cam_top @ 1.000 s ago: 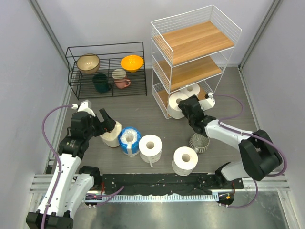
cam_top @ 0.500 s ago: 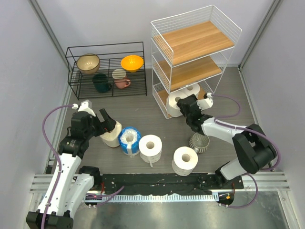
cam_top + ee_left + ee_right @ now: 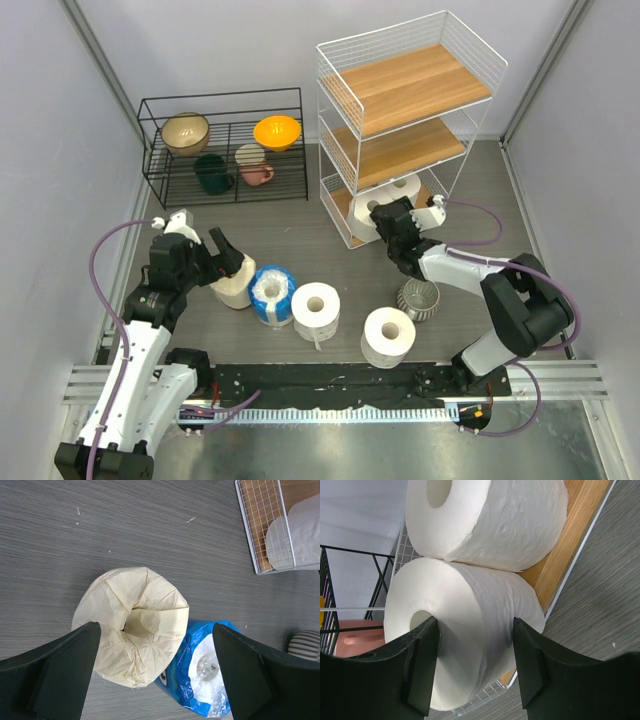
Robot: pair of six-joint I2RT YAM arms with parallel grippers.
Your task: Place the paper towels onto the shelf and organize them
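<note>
So far two white paper towel rolls are stashed in the white wire shelf, one pinched by the right gripper; four rolls are left outside it, left gripper spread.

A white roll fills the whole gap between the right fingers, on the bottom board of the shelf. A second roll touches it and blocks the way beyond. The left fingers are open above the cream roll, one of them over its edge. The blue-wrapped roll crowds one side, and bare bench lies ahead.
</note>
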